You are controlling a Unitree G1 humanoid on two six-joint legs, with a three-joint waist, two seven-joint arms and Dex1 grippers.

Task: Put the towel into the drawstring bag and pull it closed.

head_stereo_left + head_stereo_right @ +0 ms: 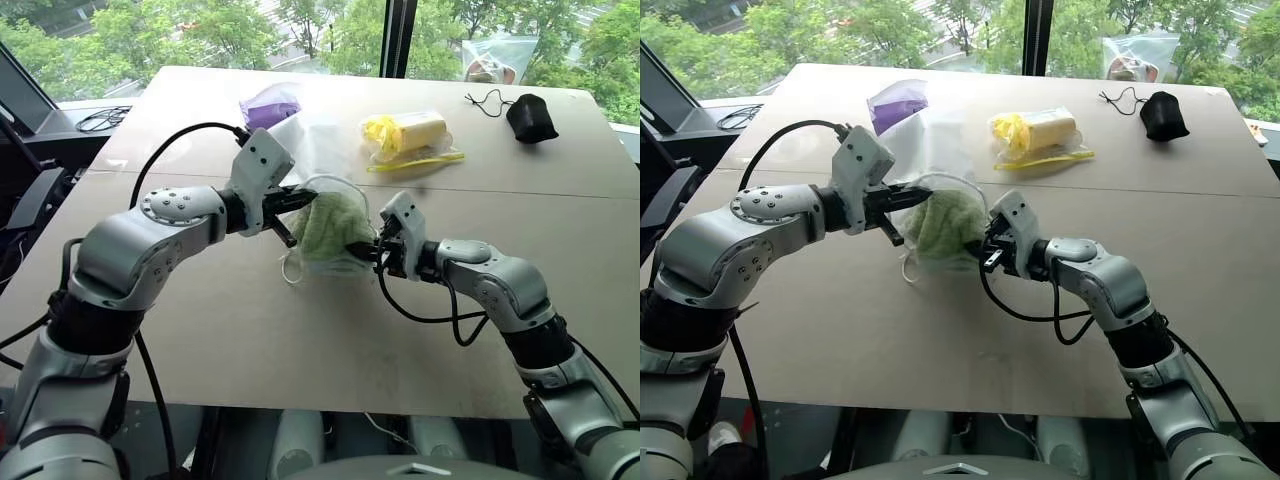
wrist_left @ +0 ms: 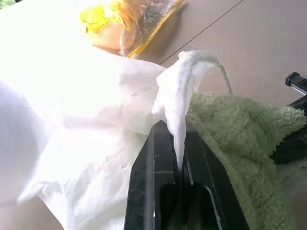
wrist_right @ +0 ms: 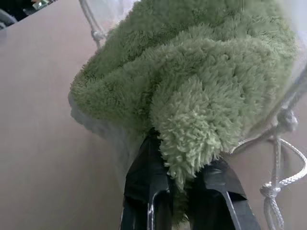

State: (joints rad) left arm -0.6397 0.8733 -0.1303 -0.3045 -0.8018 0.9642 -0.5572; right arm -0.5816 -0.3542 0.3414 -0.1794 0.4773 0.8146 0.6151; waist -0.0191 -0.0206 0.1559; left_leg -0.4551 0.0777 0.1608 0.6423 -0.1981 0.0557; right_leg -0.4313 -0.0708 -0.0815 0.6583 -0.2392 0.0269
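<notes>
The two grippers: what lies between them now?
In the left eye view, the towel bunched at the drawstring bag's mouth lies between the left gripper and right gripper.

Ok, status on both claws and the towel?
Left claw shut on thin white drawstring bag. Right claw shut on fluffy pale green towel, at bag mouth. Nothing blocking.

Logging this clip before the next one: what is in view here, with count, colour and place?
towel: one, pale green, mid-table between both grippers, at the bag's mouth.
bag: one, white translucent, behind the towel, cords trailing.
yellow packet: one, in clear plastic, far side, right of the bag.
purple item: one, far side, behind the bag.
black pouch: one, corded, far right corner.
table: one, tan.
left gripper: one, black jaws shut on the bag's edge.
right gripper: one, black jaws shut on the towel.
</notes>
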